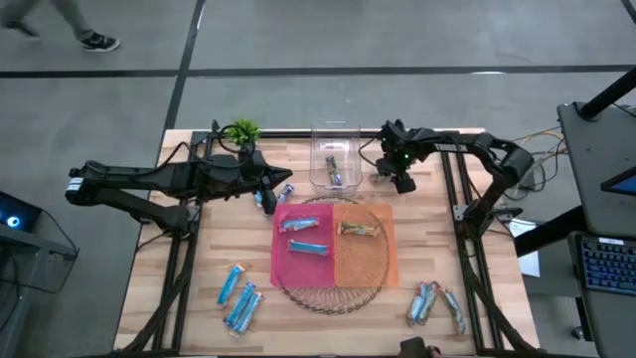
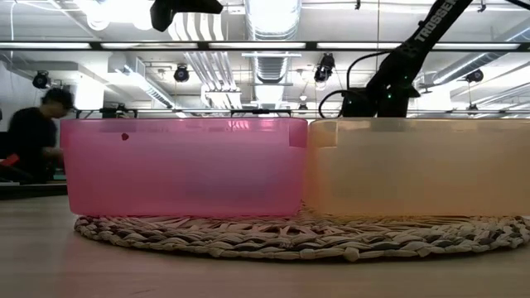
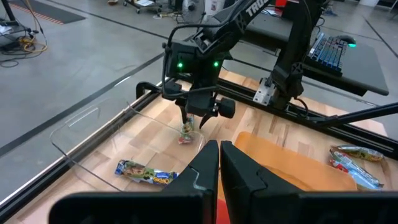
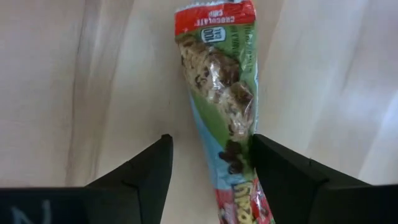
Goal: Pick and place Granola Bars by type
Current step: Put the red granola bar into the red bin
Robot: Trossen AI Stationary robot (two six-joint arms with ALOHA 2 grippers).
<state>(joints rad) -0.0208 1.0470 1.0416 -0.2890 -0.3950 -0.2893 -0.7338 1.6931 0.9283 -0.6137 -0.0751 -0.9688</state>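
Note:
Wrapped granola bars lie about the table: two blue ones [image 1: 303, 236] in the pink tray [image 1: 283, 264], a brown one [image 1: 359, 230] in the orange tray [image 1: 386, 268], and one [image 1: 335, 171] in the clear container [image 1: 333, 134]. Loose groups lie at the near left [image 1: 237, 295] and near right [image 1: 434, 303]. My right gripper [image 1: 394, 179] points down, open, beside the clear container. Its fingers straddle a chocolate-chip bar [image 4: 219, 93] that lies on the wood. My left gripper [image 1: 270, 191] [image 1: 266, 202] is shut and empty beside two blue bars. My right gripper comes from above with its fingers across the chocolate-chip bar. One finger [image 4: 280, 177] stands right against the bar's long edge [image 4: 239, 149], and whether they touch I cannot tell. The other finger [image 4: 146, 174] stands clear of it. The bar's red end [image 4: 211, 15] reaches out past the fingers.
Both trays sit on a round woven mat [image 1: 333, 298] at mid table. A small green plant [image 1: 241, 130] stands at the far edge behind the left arm. A person [image 2: 33, 141] is in the room beyond the table. Bare wood lies at the table's near centre.

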